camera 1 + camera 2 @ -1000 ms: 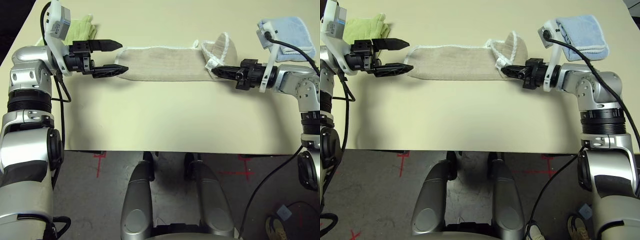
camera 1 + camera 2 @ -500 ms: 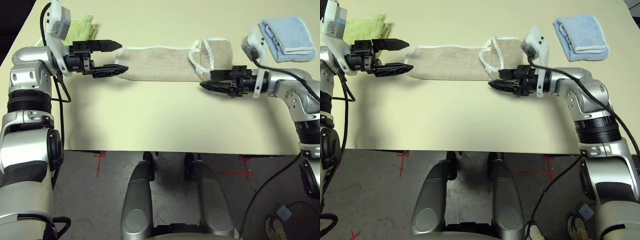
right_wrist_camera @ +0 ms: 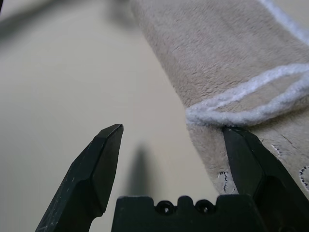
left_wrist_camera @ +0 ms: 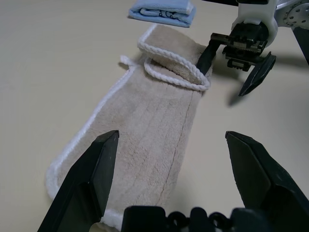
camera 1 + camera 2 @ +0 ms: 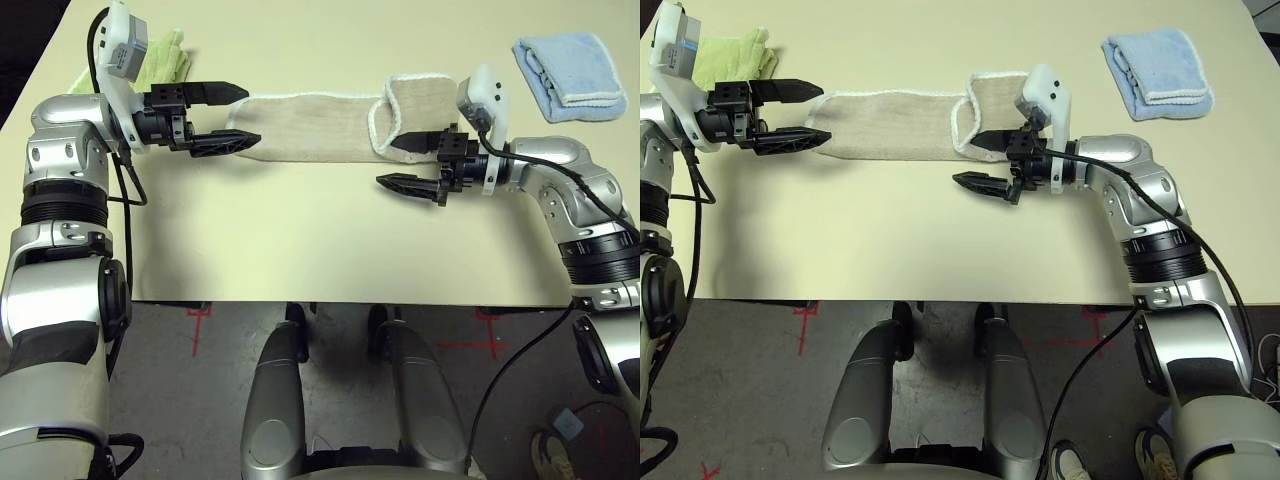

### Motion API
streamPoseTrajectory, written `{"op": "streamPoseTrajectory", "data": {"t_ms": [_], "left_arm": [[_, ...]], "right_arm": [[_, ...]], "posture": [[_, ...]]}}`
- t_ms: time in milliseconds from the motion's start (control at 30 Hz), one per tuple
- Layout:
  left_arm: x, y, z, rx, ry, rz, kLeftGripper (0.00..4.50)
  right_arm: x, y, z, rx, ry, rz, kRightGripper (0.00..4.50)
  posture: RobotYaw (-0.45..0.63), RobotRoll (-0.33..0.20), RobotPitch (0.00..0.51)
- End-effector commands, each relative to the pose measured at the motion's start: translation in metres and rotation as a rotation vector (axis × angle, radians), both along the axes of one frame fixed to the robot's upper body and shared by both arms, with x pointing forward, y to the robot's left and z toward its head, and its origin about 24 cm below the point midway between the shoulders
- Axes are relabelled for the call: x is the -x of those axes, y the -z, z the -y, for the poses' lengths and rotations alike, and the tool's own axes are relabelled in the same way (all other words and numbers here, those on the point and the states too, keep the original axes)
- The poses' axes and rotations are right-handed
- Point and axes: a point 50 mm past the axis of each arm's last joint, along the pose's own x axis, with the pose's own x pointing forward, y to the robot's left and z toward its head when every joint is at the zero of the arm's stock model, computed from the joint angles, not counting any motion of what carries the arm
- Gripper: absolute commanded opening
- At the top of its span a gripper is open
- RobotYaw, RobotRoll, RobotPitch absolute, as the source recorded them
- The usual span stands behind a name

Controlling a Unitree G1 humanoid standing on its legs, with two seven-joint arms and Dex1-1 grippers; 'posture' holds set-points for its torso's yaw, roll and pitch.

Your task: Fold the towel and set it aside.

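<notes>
Towel [image 5: 320, 126]: flat on tabletop [image 5: 330, 240], long strip running left to right along far half; right end turned back over itself, white edging forming loop there.
Left tool [image 5: 232, 115]: fingers apart, well above towel's left end, nothing clamped.
Right tool [image 5: 405, 161]: fingers apart, nothing held; far finger [image 5: 412, 142] over folded right end by white edging, near finger [image 5: 408, 183] over bare tabletop just beside towel.
Right wrist view: one finger [image 3: 251, 169] against beige pile under edging loop, other finger [image 3: 99, 164] above bare surface; small stitched motif partly visible beside finger.
Green cloth [image 5: 160, 60]: far left corner, behind left arm, apart from towel.
Blue cloth [image 5: 572, 75]: folded, far right corner, well apart from towel.
</notes>
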Motion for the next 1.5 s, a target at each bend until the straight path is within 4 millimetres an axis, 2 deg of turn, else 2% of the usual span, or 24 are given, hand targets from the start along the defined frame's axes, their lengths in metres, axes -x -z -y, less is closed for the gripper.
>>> {"op": "streamPoseTrajectory", "data": {"t_ms": [33,133,233,367,467,567,633,733,900,933,1067,1233,1367,1500], "left_arm": [[0.003,0.004,-0.003,-0.013,0.002,-0.016,4.5],[0.004,0.005,-0.003,-0.013,0.001,-0.018,4.5],[0.004,0.005,-0.003,-0.01,0.0,-0.018,4.5],[0.005,0.006,-0.002,-0.002,0.002,-0.017,4.5],[0.007,0.007,-0.003,0.0,0.002,-0.02,4.5],[0.008,0.009,-0.004,0.002,0.0,-0.024,4.5],[0.008,0.01,-0.003,0.003,0.0,-0.027,4.5],[0.008,0.011,-0.002,0.003,0.001,-0.029,4.5],[0.008,0.012,-0.002,0.008,0.001,-0.03,4.5],[0.008,0.012,-0.002,0.009,0.001,-0.03,4.5],[0.008,0.014,-0.001,0.016,-0.003,-0.033,4.5],[0.009,0.015,0.001,0.023,-0.004,-0.035,4.5],[0.01,0.015,0.001,0.027,-0.01,-0.033,4.5],[0.012,0.015,0.0,0.031,-0.018,-0.031,4.5]], "right_arm": [[-0.003,0.002,-0.002,0.024,-0.01,0.023,4.43],[-0.006,-0.002,-0.001,0.0,-0.015,0.043,4.43],[-0.008,-0.016,0.009,-0.098,-0.033,0.078,4.43],[-0.004,-0.04,0.04,-0.283,-0.078,0.081,4.43],[-0.004,-0.048,0.06,-0.342,-0.056,0.092,4.43],[-0.008,-0.047,0.083,-0.343,0.029,0.13,3.78],[-0.01,-0.04,0.095,-0.313,0.067,0.15,3.16],[-0.012,-0.028,0.102,-0.25,0.08,0.178,2.09],[-0.021,-0.019,0.095,-0.236,0.084,0.2,0.26],[-0.022,-0.019,0.093,-0.243,0.081,0.2,0.04],[-0.038,-0.022,0.042,-0.312,0.0,0.212,0.04],[-0.048,-0.025,0.005,-0.314,-0.007,0.209,0.04],[-0.053,-0.015,-0.008,-0.215,0.031,0.185,0.04],[-0.053,0.001,-0.005,-0.154,0.043,0.148,0.04]], "posture": [[-0.01,0.0,0.367],[-0.01,0.0,0.365],[-0.01,0.0,0.361],[-0.01,0.0,0.358],[-0.01,0.0,0.357],[-0.01,0.0,0.356],[-0.01,0.0,0.359],[-0.01,0.0,0.359],[0.0,0.0,0.363],[0.0,0.0,0.363],[0.01,0.0,0.372],[0.04,0.0,0.38],[0.06,0.0,0.385],[0.07,0.0,0.388]]}}
